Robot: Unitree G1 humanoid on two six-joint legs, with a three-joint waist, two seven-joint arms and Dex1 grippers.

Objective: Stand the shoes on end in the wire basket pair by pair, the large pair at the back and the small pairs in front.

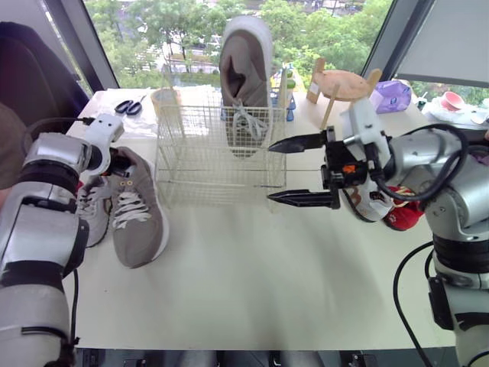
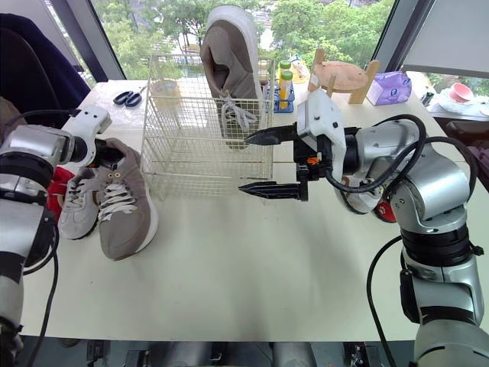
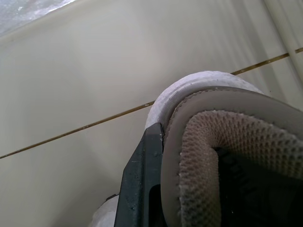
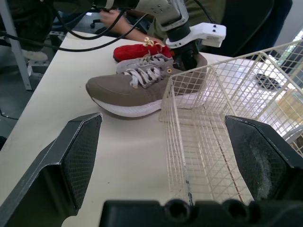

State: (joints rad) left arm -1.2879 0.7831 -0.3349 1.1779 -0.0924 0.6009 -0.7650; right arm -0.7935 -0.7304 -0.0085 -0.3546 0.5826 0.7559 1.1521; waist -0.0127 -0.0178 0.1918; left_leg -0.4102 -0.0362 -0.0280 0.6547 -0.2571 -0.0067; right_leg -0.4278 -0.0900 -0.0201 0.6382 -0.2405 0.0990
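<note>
1. The left gripper [image 1: 114, 157] clamps the heel collar of a large taupe sneaker [image 1: 137, 218], which lies on its sole on the table [image 1: 252, 283], left of the wire basket [image 1: 218, 164].
2. Its mate [image 1: 244, 69] stands on end at the basket's back.
3. The right gripper [image 1: 269, 172] hovers, jaws spread wide and empty, just beside the basket's front right corner.

Likely an office: a pale desk [image 1: 252, 290] stands against tall windows [image 1: 137, 30] at 12 o'clock that look onto treetops [image 1: 321, 30], with scissors [image 1: 131, 105] lying at 11 o'clock.
</note>
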